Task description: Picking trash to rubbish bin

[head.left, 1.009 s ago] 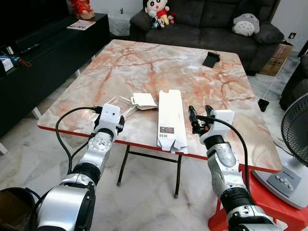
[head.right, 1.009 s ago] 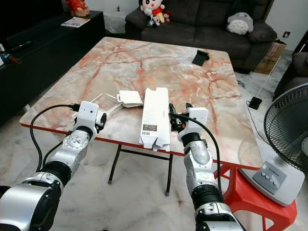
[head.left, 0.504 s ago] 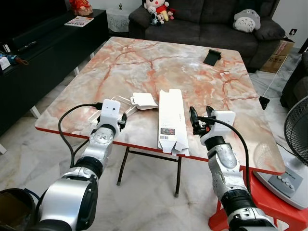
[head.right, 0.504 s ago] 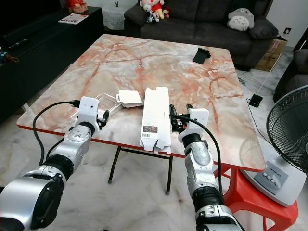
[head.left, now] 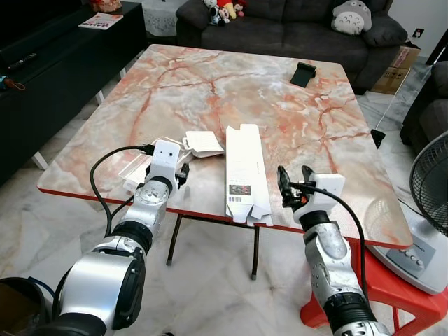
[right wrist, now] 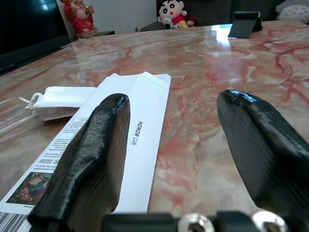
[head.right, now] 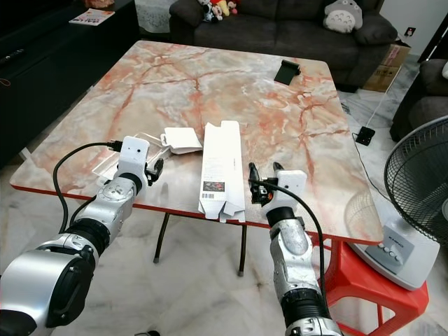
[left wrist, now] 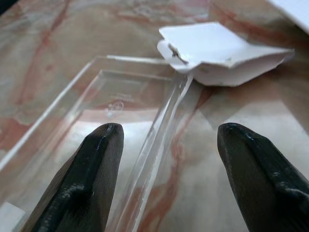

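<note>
A long flattened white carton [head.left: 245, 171] lies near the marble table's [head.left: 224, 84] front edge. Left of it are a small folded white box [head.left: 204, 143] and a clear plastic tray [head.left: 138, 170]. My left gripper [head.left: 180, 172] hovers low over the tray's right side. It is open, and the tray's rim [left wrist: 159, 130] runs between its fingers, with the small white box [left wrist: 222, 53] just beyond. My right gripper [head.left: 294, 183] is open at the front edge, just right of the carton [right wrist: 130, 130], with nothing between its fingers.
A black stand [head.left: 304, 73] sits at the table's far right. A fan [head.left: 428, 203] stands on a red stool [head.left: 371, 280] to the right. A dark sofa [head.left: 280, 21] is behind the table, and a black cabinet [head.left: 42, 77] runs along the left.
The whole view has shifted, so the camera has moved closer over the table. Both grippers stay open near the front edge; the carton, box and tray lie as before.
</note>
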